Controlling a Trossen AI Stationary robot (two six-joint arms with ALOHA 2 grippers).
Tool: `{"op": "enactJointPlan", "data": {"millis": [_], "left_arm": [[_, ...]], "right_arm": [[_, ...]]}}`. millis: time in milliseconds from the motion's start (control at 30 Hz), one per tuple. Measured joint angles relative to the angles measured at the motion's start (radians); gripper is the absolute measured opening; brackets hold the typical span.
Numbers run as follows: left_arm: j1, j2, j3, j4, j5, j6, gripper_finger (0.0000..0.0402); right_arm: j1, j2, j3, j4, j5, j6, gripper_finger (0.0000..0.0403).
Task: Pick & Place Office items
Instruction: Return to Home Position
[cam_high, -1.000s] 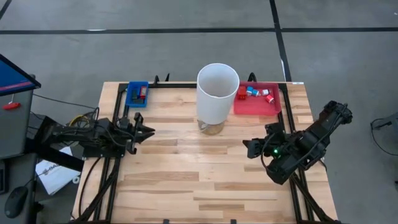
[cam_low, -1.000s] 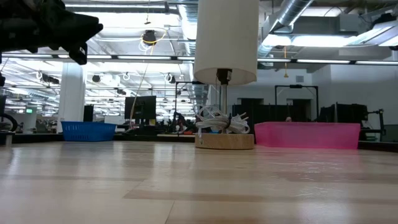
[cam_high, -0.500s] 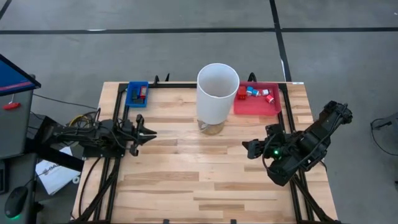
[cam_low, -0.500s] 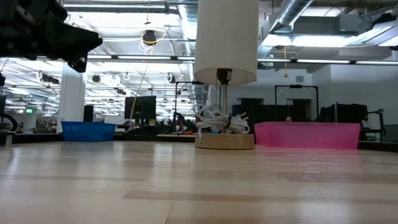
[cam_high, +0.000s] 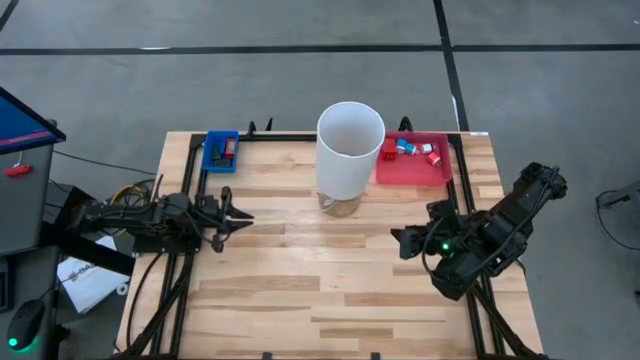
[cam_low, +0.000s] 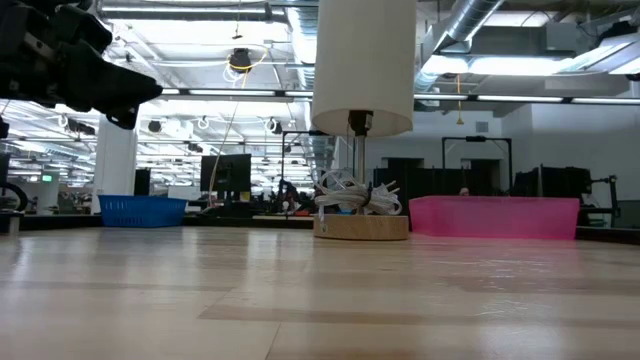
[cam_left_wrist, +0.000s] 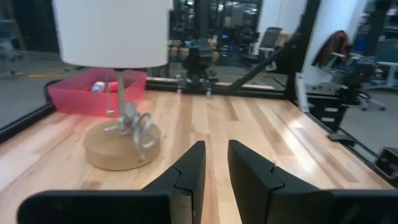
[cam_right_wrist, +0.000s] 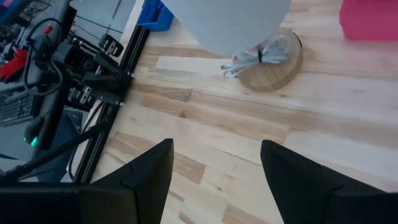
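The office items are small red, blue and white pieces. Several lie in the red tray (cam_high: 412, 172) at the table's far right, around (cam_high: 410, 150). A few more lie in the blue tray (cam_high: 208, 155) at the far left, around (cam_high: 226, 151). My left gripper (cam_high: 245, 213) hovers above the table's left side, in front of the blue tray, and points toward the lamp. Its fingers (cam_left_wrist: 216, 149) are open by a narrow gap and hold nothing. My right gripper (cam_high: 400, 240) hangs over the right side, partly open (cam_right_wrist: 214, 155) and empty.
A tall white lamp shade (cam_high: 350, 148) stands at the far middle on a round wooden base (cam_left_wrist: 121, 146) with a bundled cord (cam_right_wrist: 261, 53). It stands between the two trays. Bare wood (cam_high: 320, 280) spreads across the middle and near side. Black frame rails run along the table's edges.
My left gripper has sunk a little toward the table, seen in the low view, with its fingers' gap unchanged. The right arm and all pieces have stayed put.
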Motion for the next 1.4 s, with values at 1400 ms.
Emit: {"op": "enactJointPlan", "data": {"millis": [1400], "left_arm": [[0.0,0.082,0.0,0.031,-0.02,-0.033,0.0067]], "right_arm": [[-0.545,-0.008,-0.005,0.847,-0.74,-2.016,0.0235]]}}
